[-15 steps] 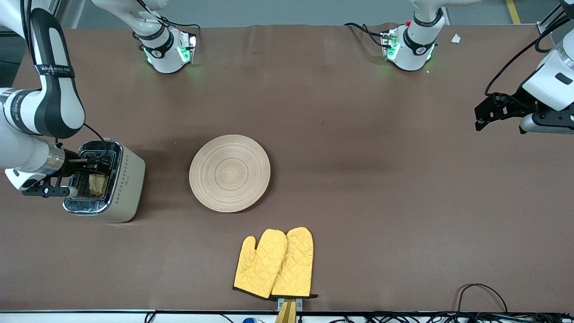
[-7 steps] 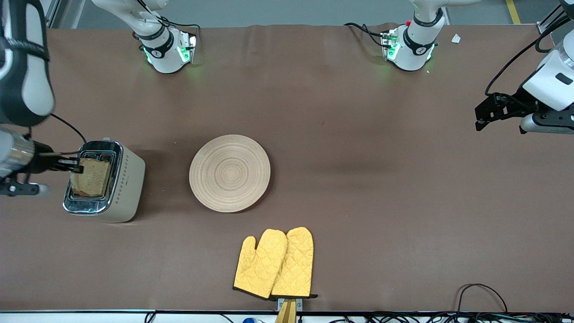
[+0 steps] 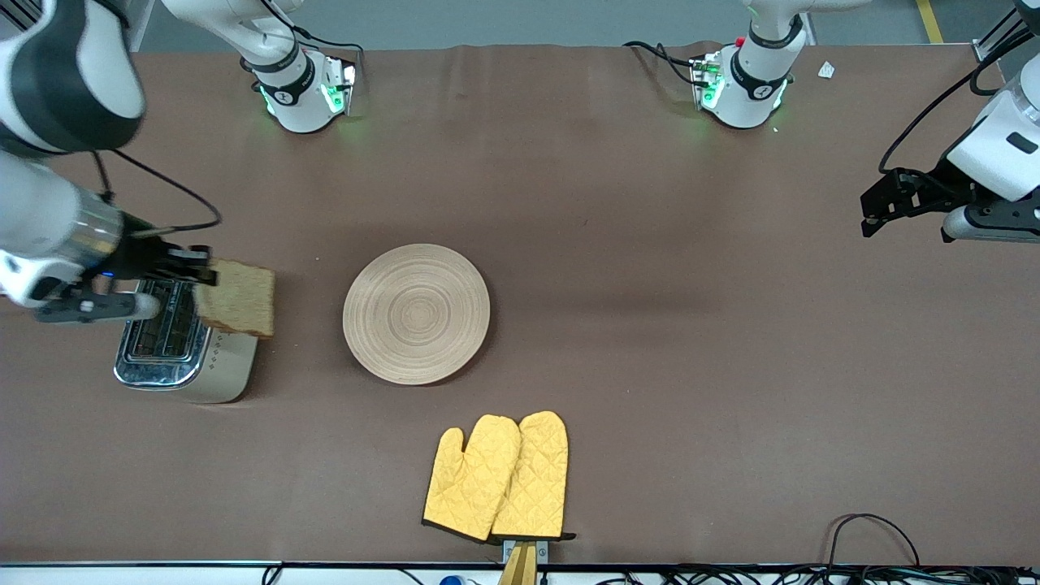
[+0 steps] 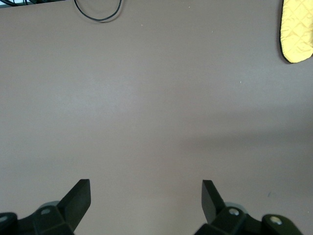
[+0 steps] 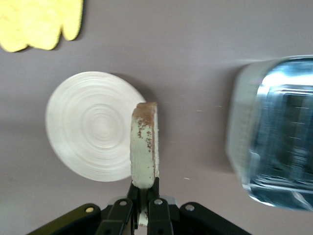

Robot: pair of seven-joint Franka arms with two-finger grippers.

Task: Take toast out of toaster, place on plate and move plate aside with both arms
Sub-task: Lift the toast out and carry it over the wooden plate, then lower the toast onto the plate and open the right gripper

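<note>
My right gripper (image 3: 195, 276) is shut on the toast (image 3: 237, 298), a pale slice with a brown crust, held up in the air over the toaster's edge on the plate's side. In the right wrist view the toast (image 5: 145, 146) stands edge-on between the right gripper (image 5: 145, 192) and the plate (image 5: 93, 132). The round beige wooden plate (image 3: 416, 314) lies bare mid-table. My left gripper (image 3: 871, 213) waits open over the table at the left arm's end; in its wrist view the left gripper (image 4: 145, 193) has only bare cloth between its fingers.
A chrome and cream toaster (image 3: 183, 353) stands at the right arm's end of the table, beside the plate. Two yellow quilted oven mitts (image 3: 497, 477) lie nearer the front camera than the plate. Cables (image 3: 869, 536) trail along the front edge.
My right gripper closed on the toast in the toaster slot, lifted it out, and carried it toward the plate. The left arm has not moved.
</note>
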